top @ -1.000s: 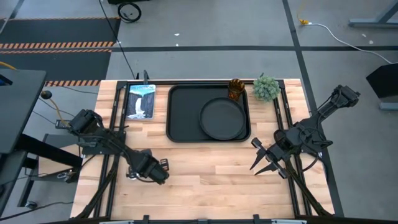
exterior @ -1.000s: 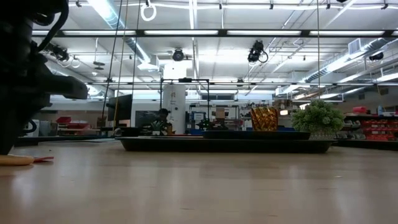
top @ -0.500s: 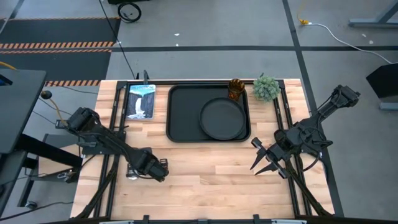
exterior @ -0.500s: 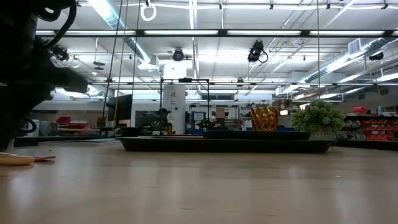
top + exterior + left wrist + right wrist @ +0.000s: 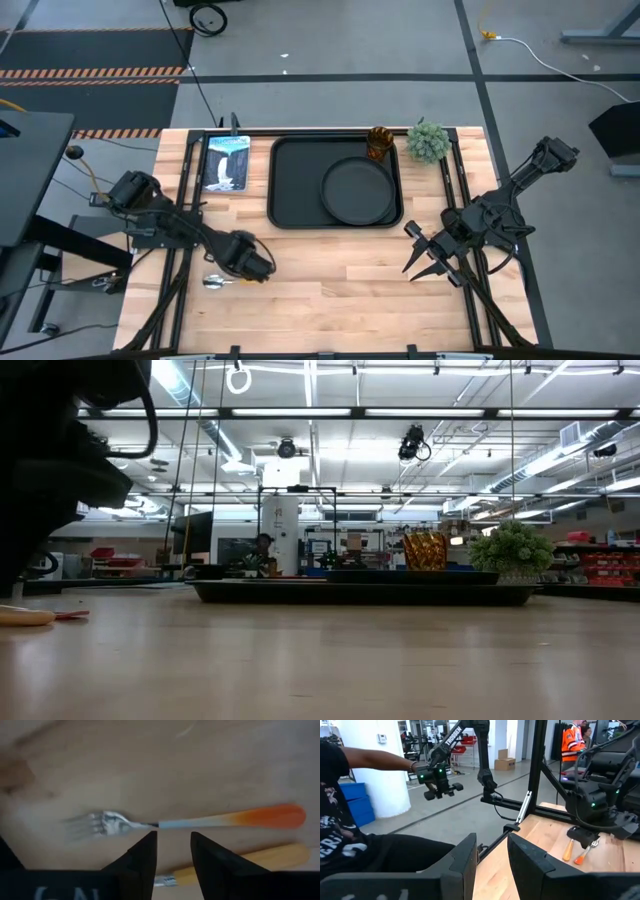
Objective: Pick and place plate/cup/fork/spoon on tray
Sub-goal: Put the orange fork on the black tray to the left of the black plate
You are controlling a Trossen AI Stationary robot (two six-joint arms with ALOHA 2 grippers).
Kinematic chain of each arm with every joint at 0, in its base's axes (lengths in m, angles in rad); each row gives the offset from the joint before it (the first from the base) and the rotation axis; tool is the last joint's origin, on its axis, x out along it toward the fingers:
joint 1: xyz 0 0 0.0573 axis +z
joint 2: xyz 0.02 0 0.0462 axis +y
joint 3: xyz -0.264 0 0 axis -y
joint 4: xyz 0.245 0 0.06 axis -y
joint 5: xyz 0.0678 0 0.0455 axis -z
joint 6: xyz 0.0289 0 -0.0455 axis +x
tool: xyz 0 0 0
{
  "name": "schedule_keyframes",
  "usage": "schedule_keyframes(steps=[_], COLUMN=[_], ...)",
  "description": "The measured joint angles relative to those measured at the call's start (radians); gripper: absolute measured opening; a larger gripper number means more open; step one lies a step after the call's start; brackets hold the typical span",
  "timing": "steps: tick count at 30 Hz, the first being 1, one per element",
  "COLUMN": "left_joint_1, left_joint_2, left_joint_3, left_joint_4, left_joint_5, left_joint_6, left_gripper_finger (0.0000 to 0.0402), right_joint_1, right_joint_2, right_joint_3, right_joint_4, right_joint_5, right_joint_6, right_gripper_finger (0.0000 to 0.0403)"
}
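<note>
The fork (image 5: 200,820), silver tines and orange handle, lies flat on the wooden table just under my left gripper (image 5: 173,845), which hovers above it, open and empty. The spoon (image 5: 260,857), with a paler orange handle, lies beside the fork; its bowl is hidden behind my fingers. In the high view the two utensils (image 5: 215,282) lie at the near left, beside my left gripper (image 5: 250,262). The black plate (image 5: 357,190) lies in the right half of the tray (image 5: 295,180). The amber cup (image 5: 379,143) stands at the tray's far right corner. My right gripper (image 5: 425,255) waits open at the right.
A green potted plant (image 5: 428,141) stands right of the cup. A blue-white picture card (image 5: 227,162) lies left of the tray. Bare wood stretches between the tray and the near edge. A person's arm (image 5: 375,760) shows in the room beyond the table.
My left gripper has moved a little toward the far edge and the tray and has tipped more downward; the utensils it covered now show at its left. The fork and spoon have not moved.
</note>
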Motion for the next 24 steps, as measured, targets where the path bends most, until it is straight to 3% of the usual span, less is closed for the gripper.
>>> schedule_keyframes(steps=[10, 24], left_joint_1=[0.006, 0.006], left_joint_2=[0.000, 0.000], left_joint_3=[0.000, 0.000], left_joint_4=[-0.018, -0.022], left_joint_5=[0.001, -0.034], left_joint_6=[0.506, 0.830], left_gripper_finger=[0.0101, 0.0083], right_joint_1=[0.000, 0.000], right_joint_2=[0.000, 0.000], right_joint_3=[0.000, 0.000], right_joint_4=[0.000, 0.000], right_joint_5=[0.000, 0.000], right_joint_6=[0.003, 0.007], right_gripper_finger=[0.0116, 0.0116])
